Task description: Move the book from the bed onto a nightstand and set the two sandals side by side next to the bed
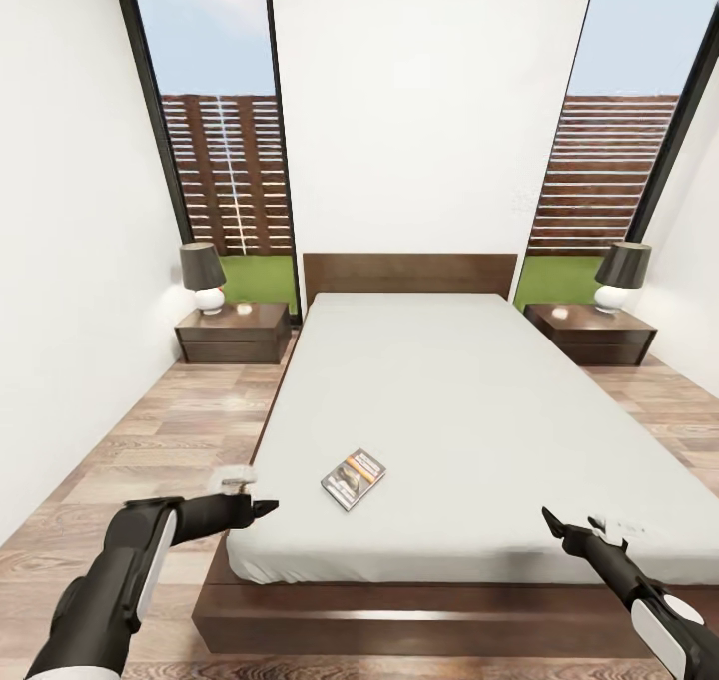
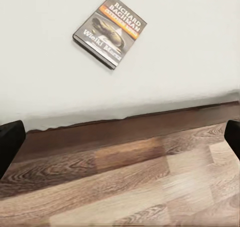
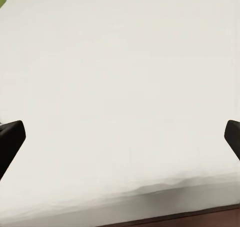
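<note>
book (image 1: pixel 354 478) flat near bed (image 1: pixel 479 400) foot | left gripper (image 1: pixel 262 509) spread, empty - right gripper (image 1: pixel 555 526) spread, empty | risk: thin book slides on mattress - grasp misses

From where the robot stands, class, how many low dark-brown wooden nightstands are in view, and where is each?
2. One low dark-brown wooden nightstand stands left of the bed's dark-brown headboard; the other stands right of it. Each carries a dark-shaded lamp.
</note>
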{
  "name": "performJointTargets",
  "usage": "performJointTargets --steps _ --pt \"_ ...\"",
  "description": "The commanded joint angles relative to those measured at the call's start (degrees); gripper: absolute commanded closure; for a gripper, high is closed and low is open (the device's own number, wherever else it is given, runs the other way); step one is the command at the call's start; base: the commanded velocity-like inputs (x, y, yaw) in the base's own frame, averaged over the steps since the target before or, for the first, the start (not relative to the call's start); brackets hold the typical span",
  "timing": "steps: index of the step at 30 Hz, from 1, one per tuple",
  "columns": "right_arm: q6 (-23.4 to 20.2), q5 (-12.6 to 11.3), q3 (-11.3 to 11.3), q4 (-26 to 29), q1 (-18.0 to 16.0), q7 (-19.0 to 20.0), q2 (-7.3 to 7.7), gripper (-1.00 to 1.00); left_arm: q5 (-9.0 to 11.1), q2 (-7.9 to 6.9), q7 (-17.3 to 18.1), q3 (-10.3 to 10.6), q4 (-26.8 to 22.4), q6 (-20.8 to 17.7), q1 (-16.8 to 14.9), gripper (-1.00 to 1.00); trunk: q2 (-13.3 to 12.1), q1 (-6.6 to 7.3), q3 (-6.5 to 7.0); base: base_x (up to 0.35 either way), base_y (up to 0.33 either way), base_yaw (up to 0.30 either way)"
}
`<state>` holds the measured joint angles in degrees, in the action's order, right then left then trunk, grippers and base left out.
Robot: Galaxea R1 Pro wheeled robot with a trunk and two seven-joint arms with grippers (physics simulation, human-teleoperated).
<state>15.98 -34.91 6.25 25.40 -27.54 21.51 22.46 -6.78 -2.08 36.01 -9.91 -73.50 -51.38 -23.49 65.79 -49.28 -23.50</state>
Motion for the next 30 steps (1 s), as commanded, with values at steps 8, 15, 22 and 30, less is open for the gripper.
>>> performJointTargets --steps 8,15,22,30 --pt "1.2 -0.5 0.5 1.6 -0.1 0.0 0.04 -1.0 -0.5 0.13 0.3 1.2 0.2 0.0 -0.1 -1.0 0.0 0.0 -0.07 0.0 0.0 0.0" --pt "1.5 -0.4 -0.1 13.7 -0.1 0.0 0.12 -1.0 -0.5 0.32 0.3 2.3 2.3 0.0 -0.1 -1.0 0.0 0.0 -0.07 0.0 0.0 0.0" --pt "1.5 -0.4 -0.5 18.1 -0.1 0.2 0.1 -1.0 -0.5 0.86 0.2 2.8 4.5 0.1 -0.1 -1.0 0.0 0.0 -0.07 0.0 0.0 0.0" --pt "1.5 -0.6 -0.5 25.8 -0.1 0.8 0.06 -1.0 -0.5 2.76 0.3 3.0 4.9 0.6 -0.1 -1.0 0.0 0.0 -0.07 0.0 0.0 0.0"
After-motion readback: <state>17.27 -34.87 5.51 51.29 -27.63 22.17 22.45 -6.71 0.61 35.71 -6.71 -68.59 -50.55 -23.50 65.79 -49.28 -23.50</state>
